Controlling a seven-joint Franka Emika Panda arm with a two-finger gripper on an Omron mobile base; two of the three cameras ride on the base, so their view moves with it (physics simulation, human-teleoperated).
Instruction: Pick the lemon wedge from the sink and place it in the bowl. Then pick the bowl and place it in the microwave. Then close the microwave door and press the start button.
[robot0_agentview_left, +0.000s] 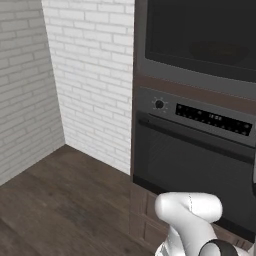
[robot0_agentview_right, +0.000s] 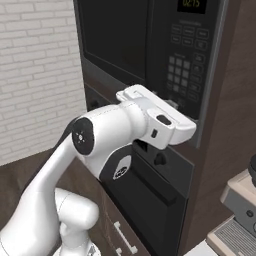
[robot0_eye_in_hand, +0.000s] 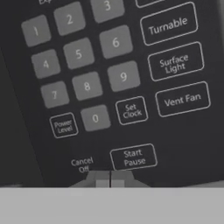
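The microwave door (robot0_agentview_right: 115, 40) is closed against the microwave (robot0_agentview_left: 200, 35), its dark glass window facing me. To its right is the keypad panel (robot0_agentview_right: 182, 65). In the hand view my gripper (robot0_eye_in_hand: 109, 179) is shut, its two fingertips together just below the Start Pause button (robot0_eye_in_hand: 133, 157) and beside the Cancel Off label, very close to the panel. From the right base view the white hand (robot0_agentview_right: 160, 120) reaches up to the lower part of the keypad. The bowl shows faintly through the microwave window; the lemon wedge and the sink are out of view.
Below the microwave sits the oven (robot0_agentview_left: 190, 165) with a knob (robot0_agentview_left: 159, 104) and display strip. A white brick wall (robot0_agentview_left: 90, 75) stands to the left. A coffee machine (robot0_agentview_right: 240, 210) is at the right. Cabinet drawers (robot0_agentview_right: 125, 237) lie beneath.
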